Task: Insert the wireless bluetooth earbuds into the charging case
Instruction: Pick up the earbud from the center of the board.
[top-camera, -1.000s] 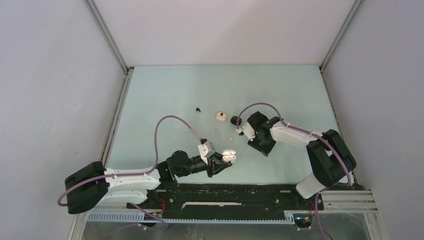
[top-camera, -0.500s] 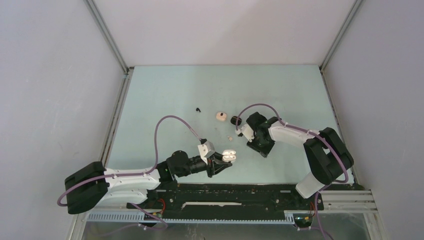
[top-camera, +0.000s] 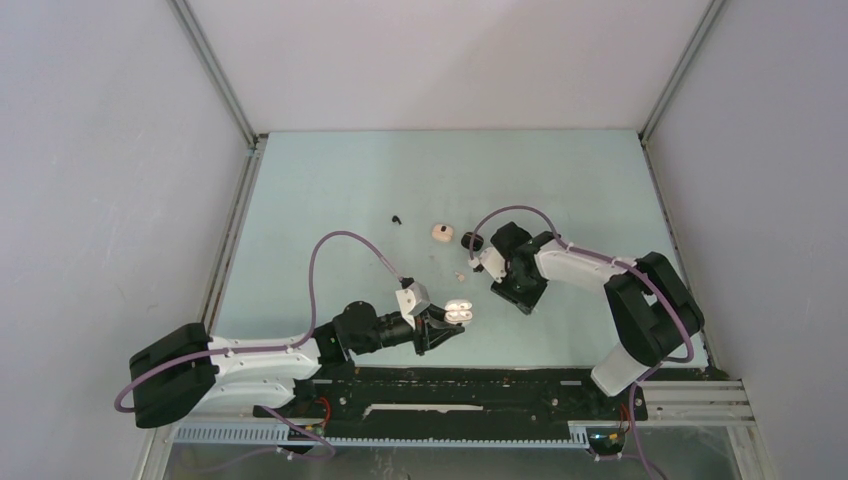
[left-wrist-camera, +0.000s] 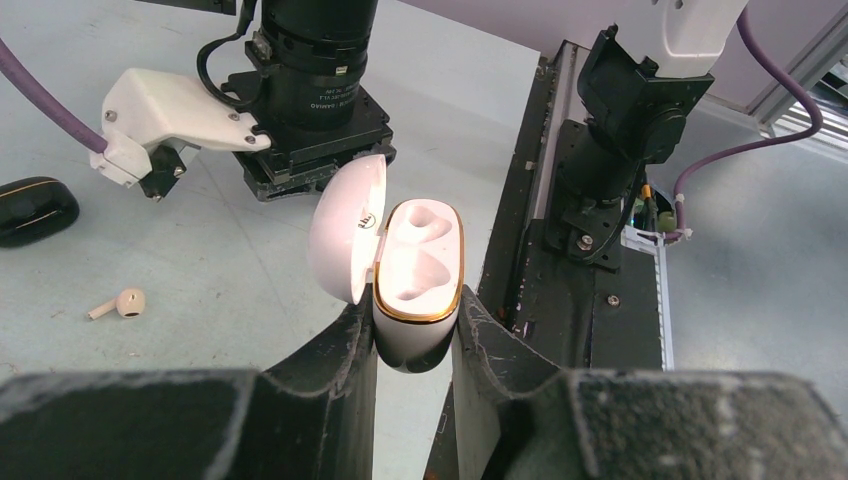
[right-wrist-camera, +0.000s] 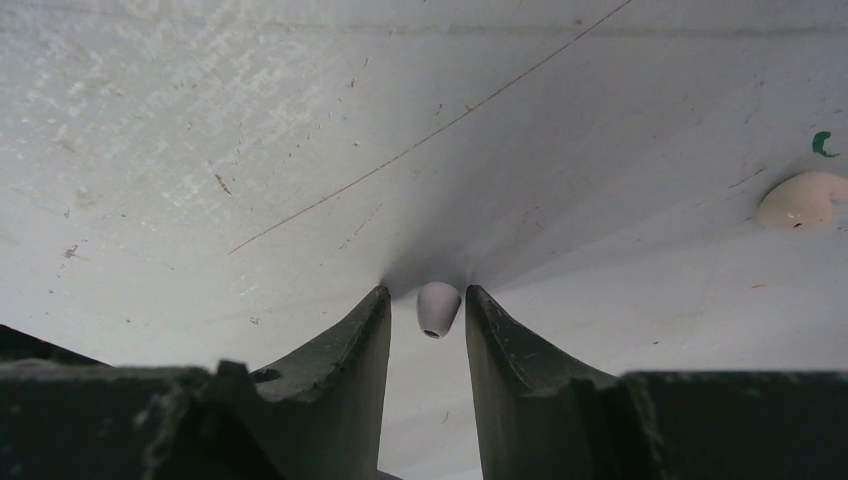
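While the left gripper (left-wrist-camera: 412, 318) pinches the lower end of a glossy white, gold-rimmed, pebble-shaped charging case (left-wrist-camera: 420, 265), jaws closed tight on its shell, the right gripper (right-wrist-camera: 427, 293) stands part-open at the pale blue-green table (top-camera: 330, 180). Its 2 fingers flank a tiny off-white plastic earbud (right-wrist-camera: 438, 308) that lies on the surface. A sliver of table shows between the bud and 1 finger, so nothing is clamped.

The likeliest slip is at the pinch. The bud sits nearer 1 finger than the other, so closing would shove it sideways first, and so small and smooth a shape could roll or pop free. Later, pressing into a case held only by its lower end could lever it loose or knock the open lid (left-wrist-camera: 345, 225) shut.

The bud's long axis runs along the slot between the fingers, the end with a dark opening toward the wrist camera and the rounded end away. The case's long axis runs out along the left fingers, its 2 empty sockets facing up. A pale stemmed earbud (left-wrist-camera: 122, 302) also lies loose near a black pebble-shaped case (left-wrist-camera: 35, 210) in the left wrist view; whether it is the same bud cannot be told.
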